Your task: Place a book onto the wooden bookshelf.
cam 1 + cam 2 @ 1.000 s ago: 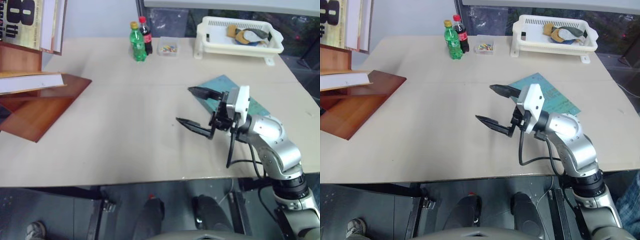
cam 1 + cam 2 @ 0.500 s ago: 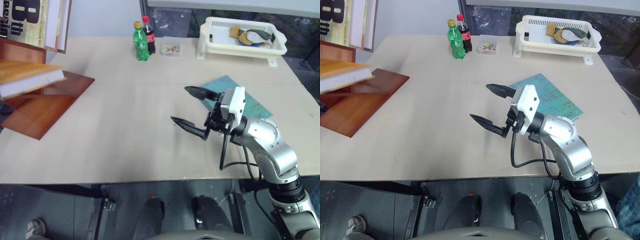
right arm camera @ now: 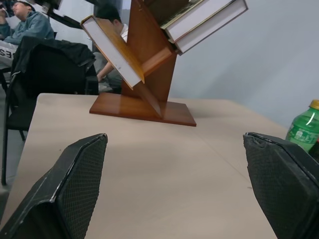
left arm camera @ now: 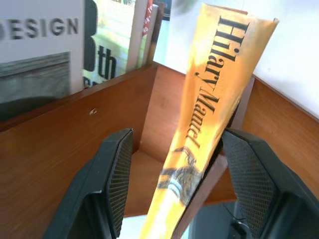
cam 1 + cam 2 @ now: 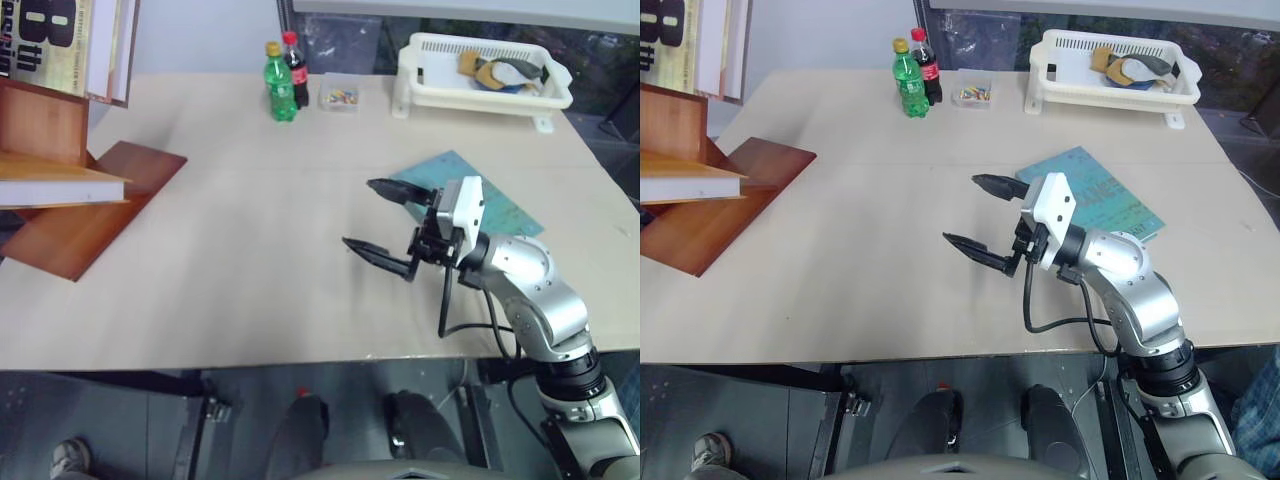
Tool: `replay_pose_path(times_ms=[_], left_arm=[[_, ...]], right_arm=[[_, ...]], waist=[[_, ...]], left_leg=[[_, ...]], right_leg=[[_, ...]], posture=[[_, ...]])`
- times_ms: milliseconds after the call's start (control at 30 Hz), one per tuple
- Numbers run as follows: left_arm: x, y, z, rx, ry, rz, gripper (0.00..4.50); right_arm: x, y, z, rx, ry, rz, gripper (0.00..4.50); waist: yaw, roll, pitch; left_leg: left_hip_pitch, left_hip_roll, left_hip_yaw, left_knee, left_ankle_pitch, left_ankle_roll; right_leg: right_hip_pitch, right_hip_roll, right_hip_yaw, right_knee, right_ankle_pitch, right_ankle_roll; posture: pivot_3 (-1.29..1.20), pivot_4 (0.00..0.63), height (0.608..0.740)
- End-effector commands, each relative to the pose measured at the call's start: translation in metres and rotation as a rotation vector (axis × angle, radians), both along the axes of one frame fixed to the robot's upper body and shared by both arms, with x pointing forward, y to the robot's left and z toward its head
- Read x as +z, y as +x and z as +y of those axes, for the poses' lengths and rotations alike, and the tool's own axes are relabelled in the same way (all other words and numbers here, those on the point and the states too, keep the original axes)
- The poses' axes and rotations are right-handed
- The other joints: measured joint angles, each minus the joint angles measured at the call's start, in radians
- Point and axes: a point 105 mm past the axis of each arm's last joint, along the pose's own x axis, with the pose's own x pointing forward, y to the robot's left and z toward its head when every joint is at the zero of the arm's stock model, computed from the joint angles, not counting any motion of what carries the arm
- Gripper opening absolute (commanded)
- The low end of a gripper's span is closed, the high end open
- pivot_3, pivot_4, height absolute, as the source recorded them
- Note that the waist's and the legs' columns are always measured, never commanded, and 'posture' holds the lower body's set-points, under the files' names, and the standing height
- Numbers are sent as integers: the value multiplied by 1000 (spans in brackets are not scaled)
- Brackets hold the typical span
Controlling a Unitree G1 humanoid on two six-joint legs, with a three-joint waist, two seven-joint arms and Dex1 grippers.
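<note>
Head views: my right gripper [image 5: 385,218] hangs over the middle of the table [image 5: 250,260], pointing left, its two black fingers spread wide with nothing between them. A teal-green book [image 5: 495,205] lies flat just beyond it. At the far left stands the wooden bookshelf [image 5: 90,215]; the book [image 5: 60,185] lies on one of its slanted boards, white page edges toward me. An upright cream book with a black "8" [image 5: 50,40] stands above it. At the far edge are a green bottle [image 5: 279,83], a dark cola bottle [image 5: 295,68], a small clear box [image 5: 338,93] and a white basket [image 5: 480,75].

Left wrist view: my left gripper [image 4: 177,174] faces into a shelf compartment, jaws open. The orange-yellow spine reading "Hilary Mantel" stands between the pads [image 4: 119,174]; whether either pad touches it, I cannot tell.

Right wrist view: my right fingers [image 3: 75,184] stand far apart and empty. The bookshelf sits at the table's far end, the book leaning in it. Seated persons [image 3: 30,22] show behind.
</note>
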Motion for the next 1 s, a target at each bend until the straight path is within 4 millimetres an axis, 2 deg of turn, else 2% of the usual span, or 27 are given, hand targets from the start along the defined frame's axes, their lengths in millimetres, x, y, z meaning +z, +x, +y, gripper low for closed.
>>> replay_pose_path(times_ms=[33, 233, 500, 667, 867, 1000], left_arm=[[20, -10, -6, -28, 42, -70, 2995], [14, -12, -11, -70, 24, -69, 2995], [21, -17, -22, -135, 17, -106, 2995], [25, -21, -40, -228, 23, -90, 2995], [26, -26, -52, -288, 19, -50, 2995], [18, -22, -74, -412, -32, -18, 2995]], right_arm=[[9, -2, 2, 32, 14, -48, 4500], [9, 0, 3, 43, 13, -52, 4500], [8, 2, 2, 42, 12, -48, 4500], [8, 4, 2, 53, 8, -50, 4500], [8, 6, 2, 68, 2, -52, 4500], [8, 5, -1, 62, -2, -52, 4500]], waist=[[1, 0, 0], [2, -1, 0], [0, 0, 0], [0, 0, 0], [-2, 1, 0], [-2, 1, 0]], left_leg=[[0, 0, 0, 0, 0, 0], [0, 0, 0, 0, 0, 0], [0, 0, 0, 0, 0, 0], [0, 0, 0, 0, 0, 0], [0, 0, 0, 0, 0, 0], [0, 0, 0, 0, 0, 0]], right_leg=[[0, 0, 0, 0, 0, 0], [0, 0, 0, 0, 0, 0], [0, 0, 0, 0, 0, 0], [0, 0, 0, 0, 0, 0], [0, 0, 0, 0, 0, 0], [0, 0, 0, 0, 0, 0]], posture=[[0, 150, 740], [0, 150, 740], [0, 150, 740], [0, 150, 740], [0, 150, 740], [0, 150, 740]])
